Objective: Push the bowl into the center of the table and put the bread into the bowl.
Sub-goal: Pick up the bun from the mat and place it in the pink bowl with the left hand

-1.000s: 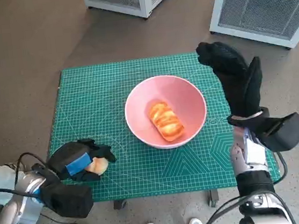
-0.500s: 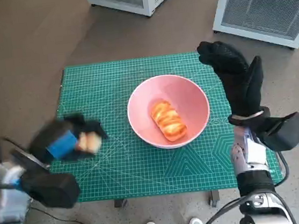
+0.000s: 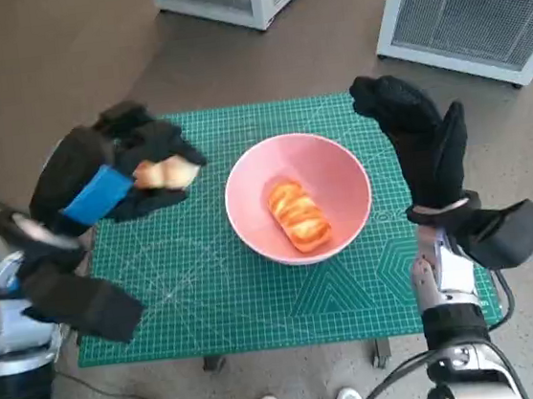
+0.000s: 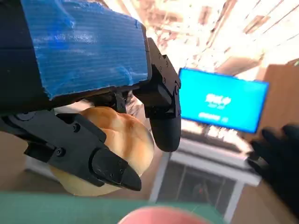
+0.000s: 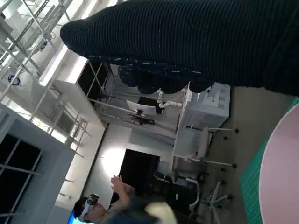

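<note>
A: Bowl [image 3: 298, 198] location? Pink, sits about mid green mat [image 3: 210, 293] on the table, 1 glazed bread roll [image 3: 296, 215] already inside.
B: 2nd bread [image 3: 167, 173]?
A: Pale piece, clamped in the left hand [image 3: 114, 173] fingers, raised above the mat's far-left part, beside the bowl, not touching it.
B: Right hand [image 3: 421, 140]?
A: Gloved, holds nothing, fingers extended, just beside the bowl's right rim.
B: Background?
A: White units [image 3: 461, 4] on floor.
</note>
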Controlling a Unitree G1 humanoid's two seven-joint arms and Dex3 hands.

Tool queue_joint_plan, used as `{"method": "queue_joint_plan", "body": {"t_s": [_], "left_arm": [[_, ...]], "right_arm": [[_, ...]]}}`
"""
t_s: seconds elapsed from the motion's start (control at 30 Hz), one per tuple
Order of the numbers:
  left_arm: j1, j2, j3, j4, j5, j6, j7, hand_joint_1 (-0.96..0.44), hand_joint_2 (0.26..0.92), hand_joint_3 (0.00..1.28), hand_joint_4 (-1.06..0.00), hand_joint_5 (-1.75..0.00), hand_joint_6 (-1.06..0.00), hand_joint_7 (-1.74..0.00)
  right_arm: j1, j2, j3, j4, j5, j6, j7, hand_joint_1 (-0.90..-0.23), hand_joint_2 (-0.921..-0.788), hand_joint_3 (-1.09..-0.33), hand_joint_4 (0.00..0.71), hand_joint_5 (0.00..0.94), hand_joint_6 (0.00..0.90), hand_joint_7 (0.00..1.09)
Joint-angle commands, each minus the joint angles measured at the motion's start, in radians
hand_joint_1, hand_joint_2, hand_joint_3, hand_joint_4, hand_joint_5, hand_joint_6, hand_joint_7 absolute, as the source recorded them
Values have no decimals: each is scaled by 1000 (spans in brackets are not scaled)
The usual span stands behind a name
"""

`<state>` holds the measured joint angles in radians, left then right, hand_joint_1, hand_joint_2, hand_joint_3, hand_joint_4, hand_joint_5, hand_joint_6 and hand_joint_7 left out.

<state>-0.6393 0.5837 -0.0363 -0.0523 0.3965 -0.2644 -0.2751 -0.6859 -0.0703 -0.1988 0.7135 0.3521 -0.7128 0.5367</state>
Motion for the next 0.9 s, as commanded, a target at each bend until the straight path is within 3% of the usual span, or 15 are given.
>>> {"method": "queue_joint_plan", "body": {"t_s": [0.03,0.33,0.6,0.67,0.8,0.83,0.87,0.9], "left_arm": [[-70,-55,-56,-5,9,10,-4,1,912,30,-739,-1083,-695,-1125],[-177,-162,-179,153,29,-23,-11,2,915,16,-751,-1146,-710,-1032],[-238,-233,-252,368,55,-83,6,0,920,61,-705,-1205,-633,-1105],[-245,-252,-265,414,55,-76,0,0,920,83,-671,-1214,-611,-1153],[-249,-277,-286,475,57,-47,-23,0,921,229,-474,-1348,-472,-1359],[-250,-280,-290,485,57,-42,-28,-32,880,218,-415,-1048,-419,-1109],[-247,-283,-296,494,58,-36,-33,-43,873,201,-418,-894,-421,-981],[-245,-285,-299,500,60,-32,-37,-73,862,154,-413,-606,-413,-743]], "right_arm": [[22,-1,-6,7,8,15,10,-654,-921,-711,255,0,112,523],[37,-8,-11,-10,14,20,17,-654,-921,-711,255,0,109,525],[52,-12,-18,-27,17,22,17,-653,-921,-709,256,1,101,521],[55,-12,-20,-29,16,23,16,-651,-921,-710,256,1,100,520],[61,-11,-21,-37,12,24,11,-648,-921,-711,256,1,99,520],[63,-11,-22,-39,11,24,10,-648,-921,-711,257,1,99,519],[64,-12,-22,-42,11,25,8,-647,-921,-711,258,1,99,519],[66,-12,-23,-45,11,26,7,-646,-921,-711,259,2,98,519]]}}
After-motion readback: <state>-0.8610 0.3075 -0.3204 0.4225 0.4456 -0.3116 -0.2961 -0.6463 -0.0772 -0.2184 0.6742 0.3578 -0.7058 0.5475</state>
